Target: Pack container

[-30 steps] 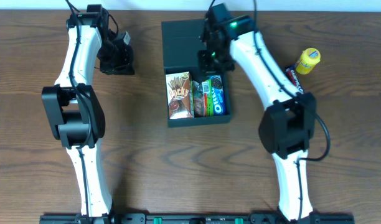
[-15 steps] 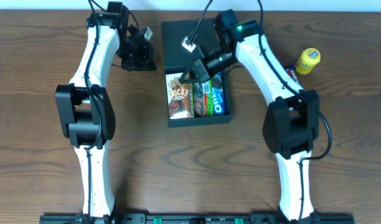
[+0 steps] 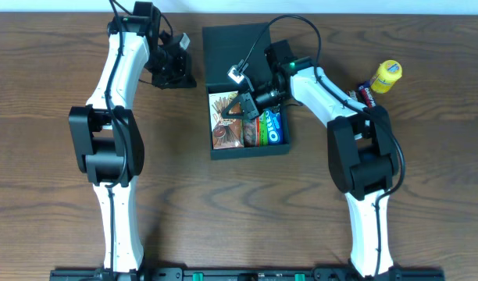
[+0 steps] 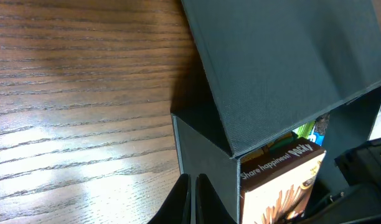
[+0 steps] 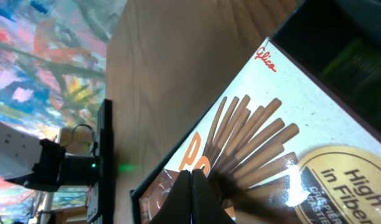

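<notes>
Overhead: the dark teal-black matte cardboard container (image 3: 227, 51) lies mid-surface between the arms. Its long axis runs away from the robot, and the hinged flap lies open at the far end.

Left wrist: the left pincer (image 4: 192, 198) is closed and empty beside the container's corner.

Right wrist: the right pincer (image 5: 192, 186) is closed and empty over the brown Pocky carton (image 5: 265, 149).

The container probably handles light and stiff but dentable; take the flap's free edge.
</notes>
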`<control>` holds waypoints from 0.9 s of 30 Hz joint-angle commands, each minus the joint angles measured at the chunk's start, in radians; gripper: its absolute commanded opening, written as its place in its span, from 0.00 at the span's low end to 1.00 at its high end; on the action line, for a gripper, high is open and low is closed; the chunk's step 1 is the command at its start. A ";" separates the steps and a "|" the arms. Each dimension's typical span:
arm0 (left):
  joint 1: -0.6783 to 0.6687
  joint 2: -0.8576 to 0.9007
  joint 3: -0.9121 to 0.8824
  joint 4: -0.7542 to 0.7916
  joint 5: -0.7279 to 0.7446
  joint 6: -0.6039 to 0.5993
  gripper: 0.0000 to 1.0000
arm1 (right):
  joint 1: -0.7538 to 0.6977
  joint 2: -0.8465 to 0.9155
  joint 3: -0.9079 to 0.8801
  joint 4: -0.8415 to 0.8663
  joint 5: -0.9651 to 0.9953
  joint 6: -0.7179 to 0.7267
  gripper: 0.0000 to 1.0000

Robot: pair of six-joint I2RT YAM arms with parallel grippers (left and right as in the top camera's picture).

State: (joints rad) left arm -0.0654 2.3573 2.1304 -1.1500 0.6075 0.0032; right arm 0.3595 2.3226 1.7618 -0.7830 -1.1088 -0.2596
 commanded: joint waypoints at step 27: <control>0.005 0.003 0.004 0.007 0.014 -0.003 0.06 | -0.060 -0.137 0.077 -0.152 -0.006 -0.011 0.01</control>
State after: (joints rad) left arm -0.0654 2.3573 2.1304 -1.1435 0.6075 0.0029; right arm 0.2947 2.2345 1.8229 -0.8768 -1.0916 -0.1696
